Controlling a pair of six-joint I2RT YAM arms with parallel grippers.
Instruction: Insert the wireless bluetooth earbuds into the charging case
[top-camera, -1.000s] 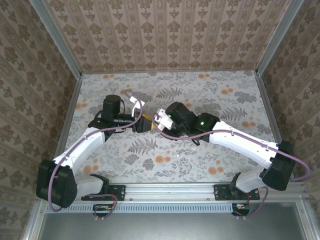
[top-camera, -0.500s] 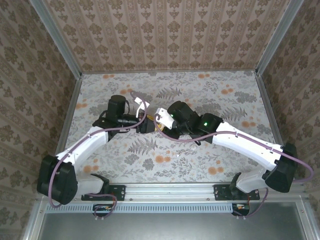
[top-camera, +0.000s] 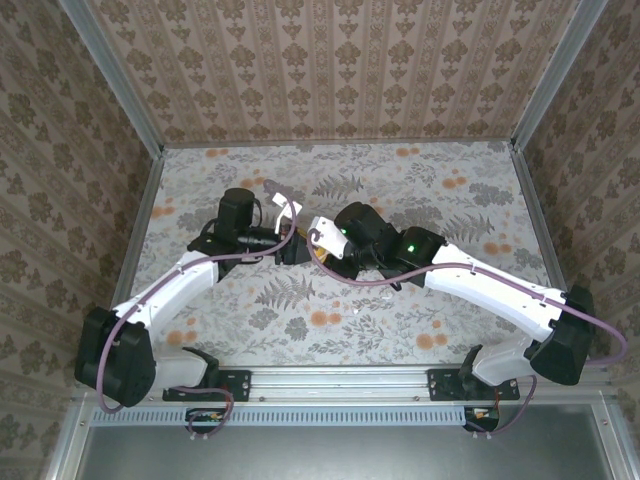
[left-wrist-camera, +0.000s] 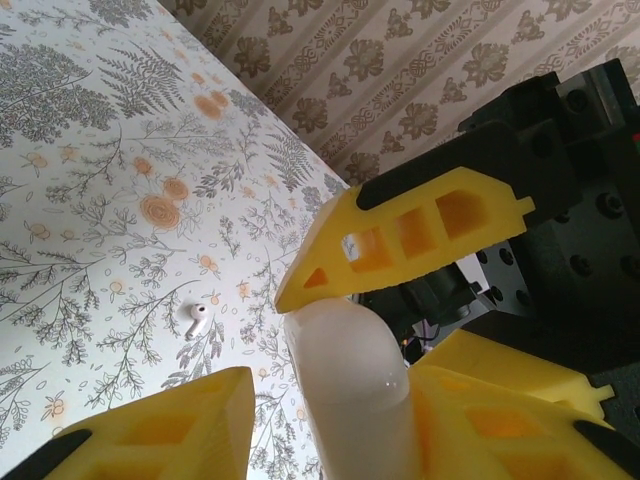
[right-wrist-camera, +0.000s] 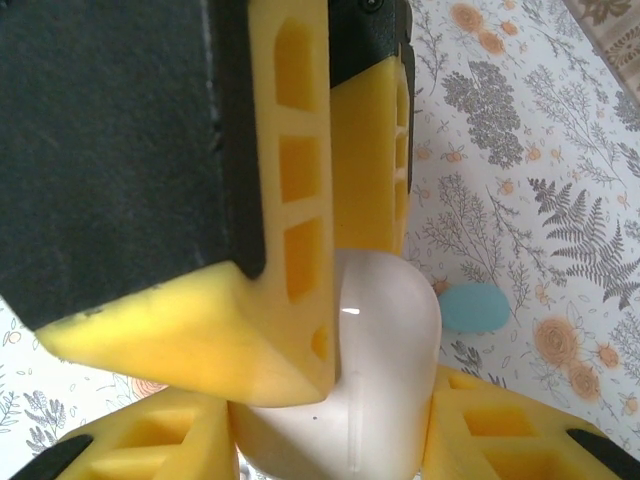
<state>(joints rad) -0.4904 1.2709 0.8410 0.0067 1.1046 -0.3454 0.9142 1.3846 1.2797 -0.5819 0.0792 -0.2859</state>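
Mid-tabletop (top-camera: 430, 190), a bit left of centre, both arms meet tip to tip, w/ a white charging case (right-wrist-camera: 385, 330) caught between them. It looks held up off the floral surface, though I can't say for sure.

The right pincer (top-camera: 318, 252) reaches in from the right. Its yellow jaws press on opposite sides of the case, and in the right wrist view the white shell fills the whole gap btw them, so it's pinching the case.

The left pincer (top-camera: 296, 247) reaches in from the left, its yellow jaws straddling the same case. In the left wrist view one jaw touches the shell and the other shows a sliver of gap. Can't tell if it's actually gripping or just around it. From that cam one yellow jaw of the right pincer also lies across the case's rounded top.

One white earbud (left-wrist-camera: 195, 318) lies loose on the tabletop, well apart from the case and not in it.

A teal oval piece (right-wrist-camera: 475, 305) lies flat on the tabletop beyond the white case, untouched. It's too small to say whether it's a bud or a case.

Damask wallpaper walls (top-camera: 330, 60) close the far, left and right sides. An aluminium rail (top-camera: 330, 380) runs along the near edge, carrying both arm bases.
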